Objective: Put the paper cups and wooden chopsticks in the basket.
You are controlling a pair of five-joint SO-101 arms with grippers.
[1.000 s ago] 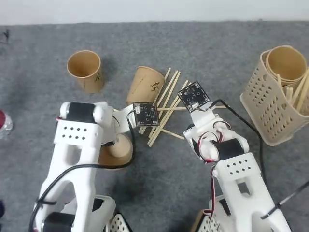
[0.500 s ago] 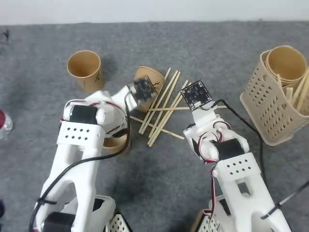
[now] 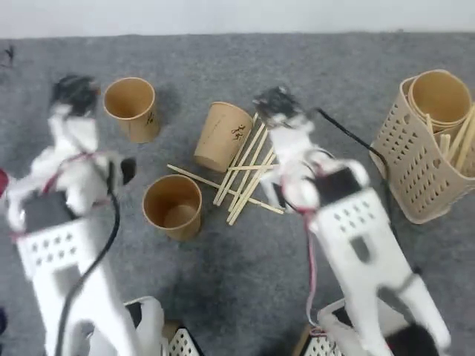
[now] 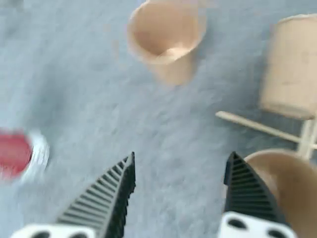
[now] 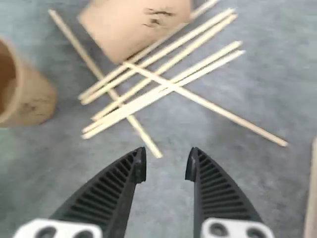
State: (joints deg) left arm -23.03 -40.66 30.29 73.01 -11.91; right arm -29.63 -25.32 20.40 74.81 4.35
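Observation:
Three paper cups stand on the grey mat: one upright at the back left [image 3: 130,107], one tilted in the middle [image 3: 221,136], and one upright nearer the front [image 3: 172,206]. Several wooden chopsticks [image 3: 249,167] lie criss-crossed beside the middle cup. The perforated beige basket [image 3: 415,159] at the right holds stacked cups [image 3: 439,96] and some chopsticks. My left gripper [image 4: 181,166] is open above bare mat, with the back cup [image 4: 168,34] ahead and the front cup [image 4: 290,186] by one finger. My right gripper [image 5: 167,158] is open just short of the chopstick pile [image 5: 163,89], holding nothing.
A red-capped item [image 4: 15,153] lies at the mat's left edge [image 3: 3,189], close to the left arm [image 3: 67,163]. The right arm [image 3: 334,200] stands between the chopsticks and the basket. A pale wall runs along the back.
The left arm has swung from the middle cups out to the far left, uncovering the front cup. The right arm has moved back and left over the chopsticks.

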